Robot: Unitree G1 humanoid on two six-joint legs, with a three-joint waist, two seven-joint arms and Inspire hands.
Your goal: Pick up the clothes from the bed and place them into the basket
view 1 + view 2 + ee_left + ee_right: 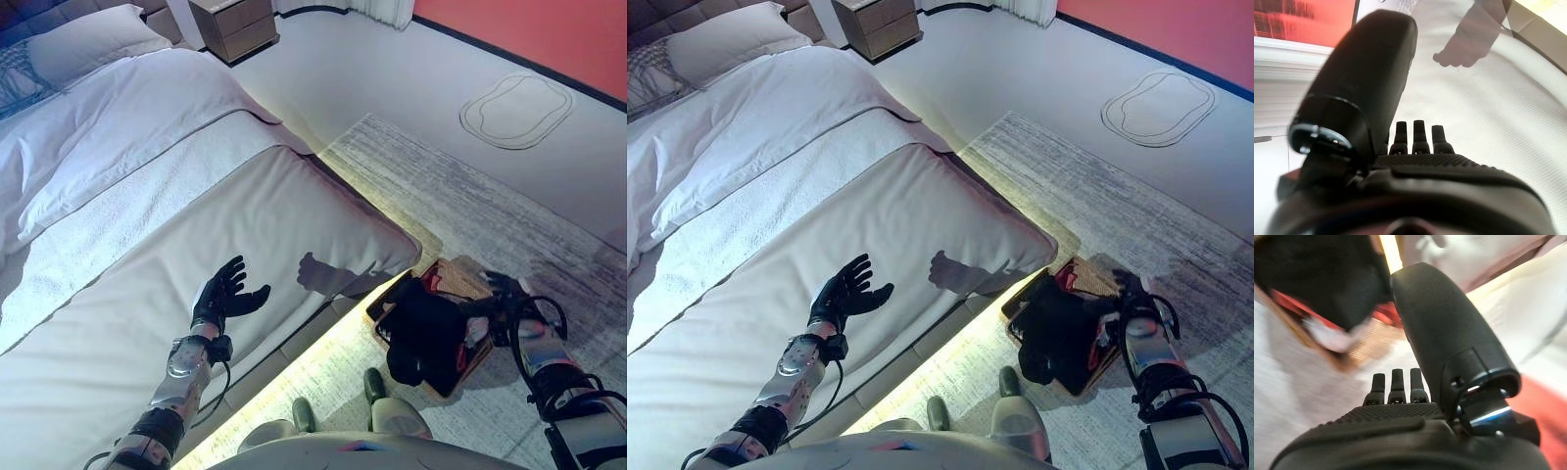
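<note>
A wicker basket [460,280] stands on the rug by the bed's foot corner. Black clothes [423,331] with a bit of red cloth [460,358] fill it and hang over its rim. My right hand [503,291] is open beside the basket's far right edge, holding nothing. In the right wrist view its fingers [1392,380] are straight, with the black clothes [1317,279] past them. My left hand [223,292] is open and empty, raised over the white bed cover [245,206]; its fingers [1419,132] are straight.
The bed has a white duvet [118,117] and a pillow [88,41] at the head. A wooden nightstand [235,24] stands at the back. A grey rug [470,196] covers the floor to the right. A red wall [549,29] runs along the far side.
</note>
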